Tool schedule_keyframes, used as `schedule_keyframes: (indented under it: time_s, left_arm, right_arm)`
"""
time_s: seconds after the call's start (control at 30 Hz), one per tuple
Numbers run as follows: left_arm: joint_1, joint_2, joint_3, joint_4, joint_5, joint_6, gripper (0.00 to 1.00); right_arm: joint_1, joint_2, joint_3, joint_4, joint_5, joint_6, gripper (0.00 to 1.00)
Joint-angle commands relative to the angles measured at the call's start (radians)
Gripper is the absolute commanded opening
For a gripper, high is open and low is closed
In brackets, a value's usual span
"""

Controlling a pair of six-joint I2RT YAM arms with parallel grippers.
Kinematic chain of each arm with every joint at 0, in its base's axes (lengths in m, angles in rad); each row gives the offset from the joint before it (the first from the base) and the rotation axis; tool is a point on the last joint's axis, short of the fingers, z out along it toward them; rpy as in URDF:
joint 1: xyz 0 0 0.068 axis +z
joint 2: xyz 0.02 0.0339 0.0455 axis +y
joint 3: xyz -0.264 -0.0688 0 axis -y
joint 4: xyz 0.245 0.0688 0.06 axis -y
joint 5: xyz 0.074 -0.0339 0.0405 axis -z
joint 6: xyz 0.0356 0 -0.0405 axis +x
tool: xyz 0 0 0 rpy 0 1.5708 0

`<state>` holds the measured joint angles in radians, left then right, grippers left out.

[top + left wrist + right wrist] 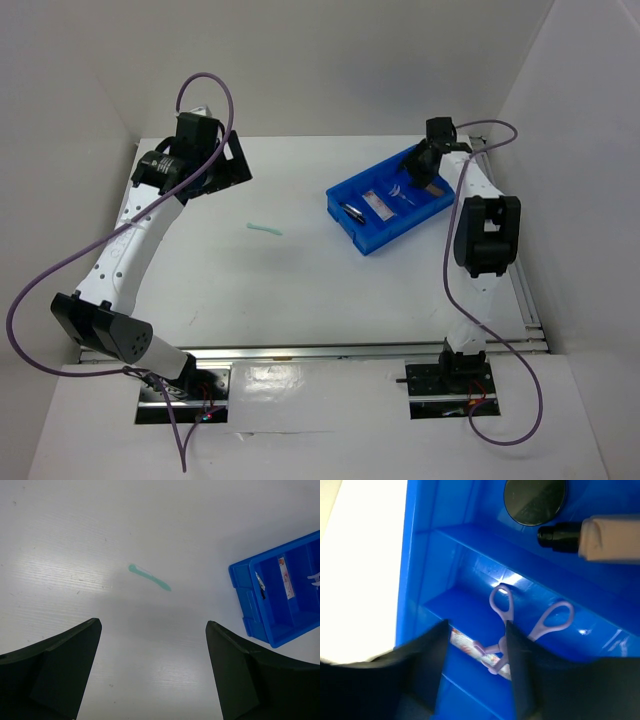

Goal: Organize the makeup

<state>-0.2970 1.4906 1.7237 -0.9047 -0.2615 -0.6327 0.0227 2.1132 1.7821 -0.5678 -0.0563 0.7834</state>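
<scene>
The bin sits on the far right part of the table. The stick lies on the table, well apart to the bin's left. Inside the bin, the looped piece lies beside a packet. Beyond a divider, the round pot and cylinder lie close together.

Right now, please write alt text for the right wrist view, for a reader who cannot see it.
An open gripper hangs inside a blue bin, with a purple looped tool lying just ahead of it. In the compartment beyond lie a round black pot and a tan tube with a black cap.
</scene>
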Motion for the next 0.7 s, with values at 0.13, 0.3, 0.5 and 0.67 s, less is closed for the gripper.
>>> schedule_keyframes:
  time_s: [0.13, 0.3, 0.5, 0.67]
  left_arm:
    - [0.006, 0.005, 0.008, 0.032, 0.022, -0.005, 1.0]
    - [0.006, 0.005, 0.008, 0.032, 0.022, -0.005, 1.0]
    - [0.006, 0.005, 0.008, 0.032, 0.031, -0.005, 1.0]
    - [0.006, 0.005, 0.008, 0.032, 0.031, -0.005, 1.0]
  right_arm:
    - [0.077, -0.084, 0.075, -0.023, 0.096, -0.168, 0.41]
    - [0.115, -0.062, 0.085, -0.059, 0.13, -0.263, 0.46]
    - [0.145, -0.033, 0.12, -0.092, 0.223, -0.305, 0.46]
    - [0.154, -0.022, 0.131, -0.093, 0.256, -0.328, 0.53]
